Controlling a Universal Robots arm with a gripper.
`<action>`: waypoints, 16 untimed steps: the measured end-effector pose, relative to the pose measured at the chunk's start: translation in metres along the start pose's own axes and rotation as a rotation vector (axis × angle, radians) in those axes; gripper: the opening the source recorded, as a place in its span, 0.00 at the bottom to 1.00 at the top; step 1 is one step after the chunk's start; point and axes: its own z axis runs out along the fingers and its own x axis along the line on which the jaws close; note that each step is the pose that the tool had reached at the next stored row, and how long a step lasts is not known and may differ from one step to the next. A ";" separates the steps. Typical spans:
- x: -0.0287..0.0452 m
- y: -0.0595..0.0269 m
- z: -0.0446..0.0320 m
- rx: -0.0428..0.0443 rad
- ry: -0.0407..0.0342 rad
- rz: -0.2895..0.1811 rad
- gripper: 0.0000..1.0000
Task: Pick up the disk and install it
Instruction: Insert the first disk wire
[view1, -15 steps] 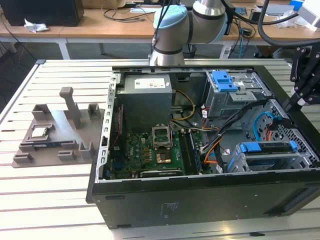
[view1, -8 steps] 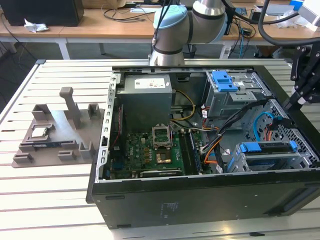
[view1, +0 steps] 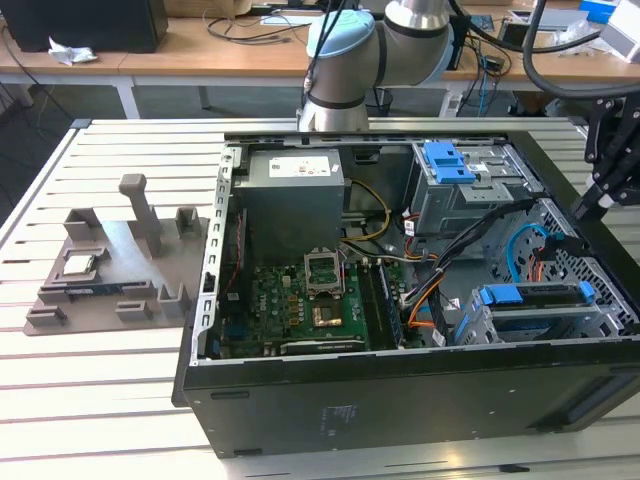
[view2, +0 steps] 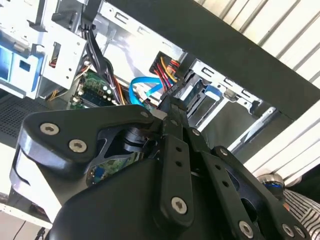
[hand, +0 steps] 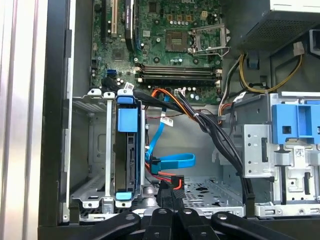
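The disk (hand: 126, 150) stands edge-on in its blue plastic carrier, inside a slot of the grey drive cage (hand: 95, 150) at the front corner of the open computer case. In the exterior view the disk's blue carrier (view1: 530, 295) lies along the top of that cage (view1: 520, 325). My gripper (view1: 583, 208) hangs above the case's rim on the exterior view's right, apart from the disk. In both wrist views its black fingers meet at the tip (hand: 170, 189) (view2: 172, 104), shut with nothing between them, over loose cables beside the cage.
A blue data cable (hand: 170, 161) and black and orange cable bundles (hand: 210, 130) cross the bay. A second cage with a blue latch (view1: 447, 160) sits at the back. The motherboard (view1: 300, 300) covers part of the case floor. A grey fixture (view1: 110, 275) holding a small square chip (view1: 80, 263) lies on the exterior view's left.
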 end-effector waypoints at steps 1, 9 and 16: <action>0.0002 -0.0009 0.0029 0.0000 0.0001 0.000 0.11; 0.0006 -0.0061 0.0170 0.0001 0.0130 0.008 0.11; 0.0006 -0.0062 0.0172 0.0001 0.0129 0.009 0.24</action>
